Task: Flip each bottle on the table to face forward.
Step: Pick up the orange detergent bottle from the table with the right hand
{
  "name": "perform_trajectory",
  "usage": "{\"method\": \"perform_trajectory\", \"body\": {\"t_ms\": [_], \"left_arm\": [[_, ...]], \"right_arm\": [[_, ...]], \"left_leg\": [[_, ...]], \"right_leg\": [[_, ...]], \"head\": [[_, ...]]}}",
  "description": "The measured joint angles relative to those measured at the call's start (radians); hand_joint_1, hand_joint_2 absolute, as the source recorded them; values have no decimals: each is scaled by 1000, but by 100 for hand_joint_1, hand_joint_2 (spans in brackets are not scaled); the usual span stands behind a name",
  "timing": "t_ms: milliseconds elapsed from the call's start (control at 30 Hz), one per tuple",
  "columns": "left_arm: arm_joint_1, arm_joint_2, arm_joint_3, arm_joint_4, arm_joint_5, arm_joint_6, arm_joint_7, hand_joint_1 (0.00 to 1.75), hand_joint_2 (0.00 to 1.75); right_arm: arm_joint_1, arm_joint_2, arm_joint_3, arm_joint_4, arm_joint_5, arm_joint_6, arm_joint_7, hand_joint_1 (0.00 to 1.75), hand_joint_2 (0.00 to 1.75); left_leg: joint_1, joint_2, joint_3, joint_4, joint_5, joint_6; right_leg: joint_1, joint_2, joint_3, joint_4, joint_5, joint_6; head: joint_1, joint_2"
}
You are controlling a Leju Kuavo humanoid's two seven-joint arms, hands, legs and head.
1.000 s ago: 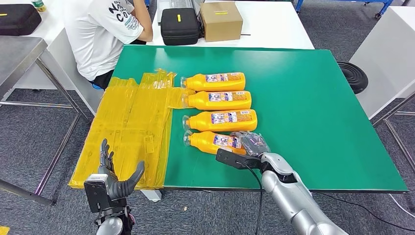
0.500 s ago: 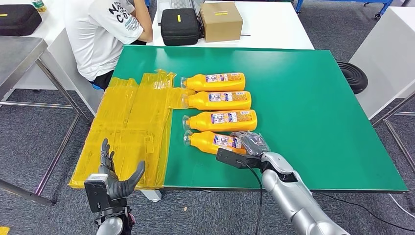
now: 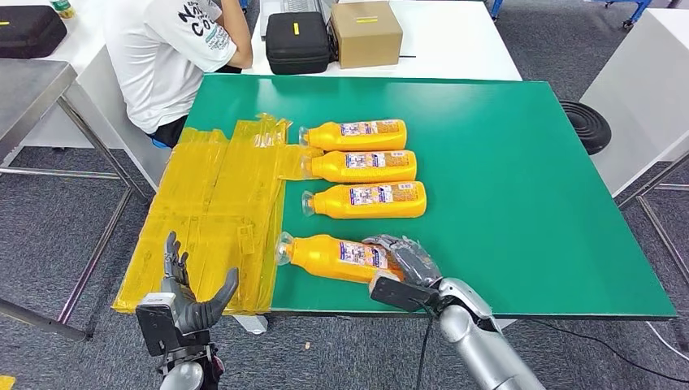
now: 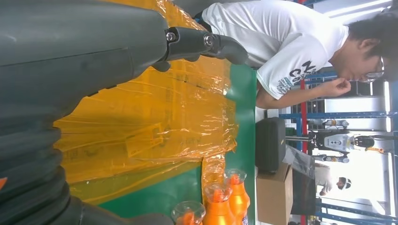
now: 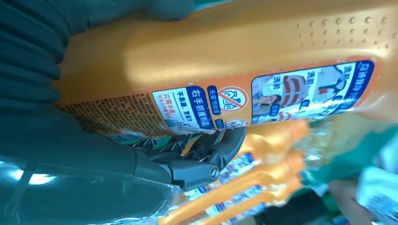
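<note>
Three orange bottles lie on their sides in a row on the green table (image 3: pixel 528 187): far bottle (image 3: pixel 355 136), middle bottle (image 3: pixel 363 166), near bottle (image 3: pixel 367 200), all with caps to the left and labels up. A fourth orange bottle (image 3: pixel 335 256) is held up off the table near the front edge, its cap over the yellow sheet's edge. My right hand (image 3: pixel 406 260) grips this bottle's base end. In the right wrist view the bottle's blue-and-white label (image 5: pixel 263 93) shows, with dark fingers (image 5: pixel 202 164) wrapped under it. My left hand (image 3: pixel 185 296) is held open above the table's front left corner.
A crumpled yellow plastic sheet (image 3: pixel 219 211) covers the table's left end. A person in a white shirt (image 3: pixel 175 49) sits at the far left corner. A black case (image 3: pixel 299 41) and a cardboard box (image 3: pixel 366 32) stand on the white table behind.
My right hand has drawn the fourth bottle away from the row, toward the front edge and to the left. The left hand has stayed where it was.
</note>
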Motion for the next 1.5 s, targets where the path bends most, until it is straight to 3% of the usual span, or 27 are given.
{"method": "perform_trajectory", "body": {"t_ms": [633,867,1100,1300,1500], "left_arm": [[12,11,3,-28,49,-17,1,0,175],[7,33,5,-57,250,-295,73,0,175],[-14,50,1,-56,295,-414,118,0,175],[-105,57,-44,25,366,-649,214,0,175],[-174,57,-80,127,405,-731,242,0,175]], "right_arm": [[26,59,-60,-77,-35,-47,-52,175,175],[43,98,-85,-96,-43,-92,-81,175,175],[42,131,-103,-100,-41,-126,-100,175,175],[29,196,-92,-58,-17,-217,-158,175,175],[29,247,-59,-21,-22,-286,-183,175,175]], "left_leg": [[0,0,-3,0,0,0],[0,0,-3,0,0,0],[0,0,-4,0,0,0],[0,0,-4,0,1,0],[0,0,-4,0,1,0]], "right_leg": [[0,0,-3,0,0,0],[0,0,-4,0,0,0],[0,0,-4,0,0,0],[0,0,-4,0,0,0],[0,0,-5,0,0,0]], "head": [[0,0],[0,0],[0,0],[0,0],[0,0]]}}
